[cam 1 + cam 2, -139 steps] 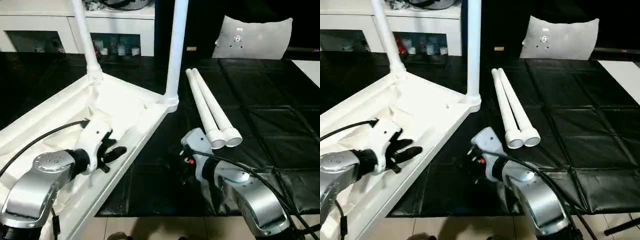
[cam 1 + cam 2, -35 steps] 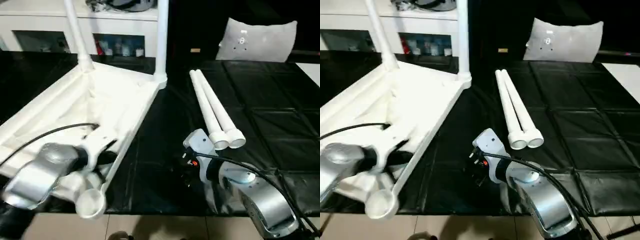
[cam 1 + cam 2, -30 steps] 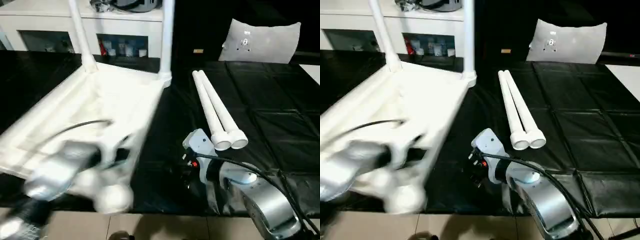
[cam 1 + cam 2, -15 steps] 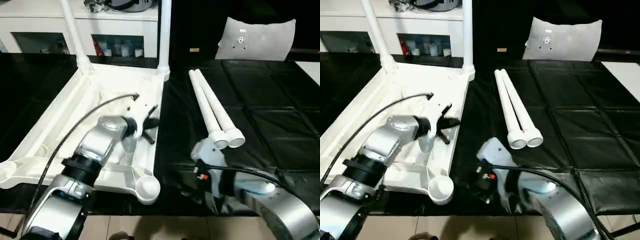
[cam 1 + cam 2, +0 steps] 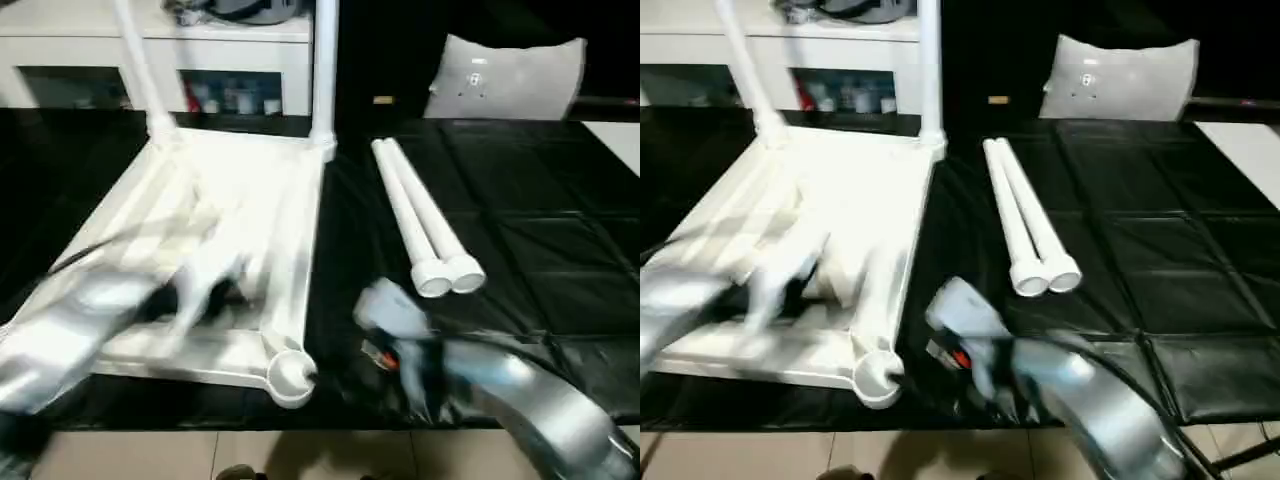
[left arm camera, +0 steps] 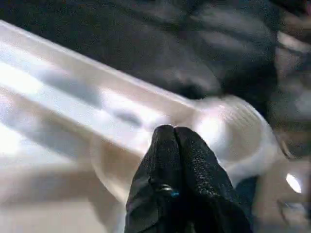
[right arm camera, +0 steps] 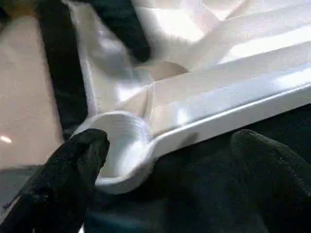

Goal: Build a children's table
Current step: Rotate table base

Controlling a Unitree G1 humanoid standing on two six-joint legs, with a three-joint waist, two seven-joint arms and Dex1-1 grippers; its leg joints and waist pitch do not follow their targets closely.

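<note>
At the right gripper [image 7: 160,160] — jaws wide around its rim by the corner cup — the table top [image 5: 240,200] has swung square; left gripper [image 6: 177,165] shut.

Between the upturned table top [image 5: 250,200] and your two loose legs [image 5: 425,225] lay an open strip of black mat [image 5: 350,240]; two fitted legs [image 5: 325,70] stood beyond.
</note>
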